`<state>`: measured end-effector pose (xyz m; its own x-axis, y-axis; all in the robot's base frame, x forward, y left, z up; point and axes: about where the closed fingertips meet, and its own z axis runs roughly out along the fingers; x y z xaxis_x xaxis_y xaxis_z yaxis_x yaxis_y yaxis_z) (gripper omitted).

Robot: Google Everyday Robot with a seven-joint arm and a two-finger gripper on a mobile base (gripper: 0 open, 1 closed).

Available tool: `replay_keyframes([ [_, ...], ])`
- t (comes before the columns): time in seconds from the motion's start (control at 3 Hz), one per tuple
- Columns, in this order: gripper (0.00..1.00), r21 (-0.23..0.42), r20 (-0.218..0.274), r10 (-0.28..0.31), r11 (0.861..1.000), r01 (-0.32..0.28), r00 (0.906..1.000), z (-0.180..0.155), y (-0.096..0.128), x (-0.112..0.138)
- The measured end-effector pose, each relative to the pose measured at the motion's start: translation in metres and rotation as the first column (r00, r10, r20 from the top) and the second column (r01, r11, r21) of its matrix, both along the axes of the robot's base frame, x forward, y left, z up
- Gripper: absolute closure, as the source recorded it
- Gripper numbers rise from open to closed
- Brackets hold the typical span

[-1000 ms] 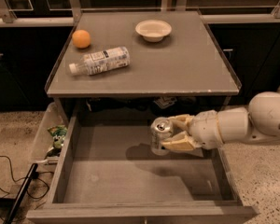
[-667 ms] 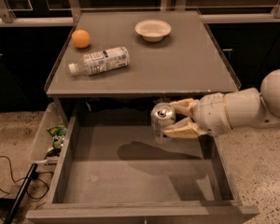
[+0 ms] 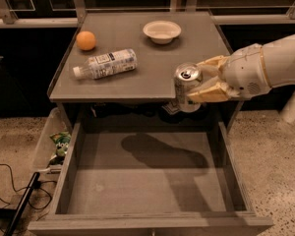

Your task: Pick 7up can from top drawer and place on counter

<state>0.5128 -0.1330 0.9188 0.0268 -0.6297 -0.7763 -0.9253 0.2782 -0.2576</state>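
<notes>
Silvery and upright, the 7up can [image 3: 188, 86] is seen at the centre right of the frame, pinched from the right side between the two yellowish fingers of the gripper [image 3: 196, 81]. It is held in the air above the open top drawer [image 3: 152, 191], just in front of the front edge of the counter [image 3: 196, 48], and it is touched by nothing except the fingers. Probably the can should be raised somewhat higher, so that its bottom is carried clear over that edge. It is best set down upright on the bare right front part of the counter, apart from the plastic bottle [image 3: 105, 64], the orange [image 3: 86, 40] and the bowl [image 3: 162, 31], and released only when it is resting flat.
</notes>
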Motion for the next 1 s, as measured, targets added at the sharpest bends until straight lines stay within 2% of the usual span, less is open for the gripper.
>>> replay_keyframes([
  [0.33, 1.00, 0.000, 0.000, 0.000, 1.000, 0.000, 1.0000, 0.000, 0.000, 0.000],
  [0.67, 1.00, 0.003, 0.024, -0.006, 1.000, 0.006, 0.9997, 0.006, -0.002, 0.012],
  [1.0, 1.00, 0.054, 0.071, -0.022, 0.998, 0.018, 0.9972, 0.024, -0.010, 0.054],
])
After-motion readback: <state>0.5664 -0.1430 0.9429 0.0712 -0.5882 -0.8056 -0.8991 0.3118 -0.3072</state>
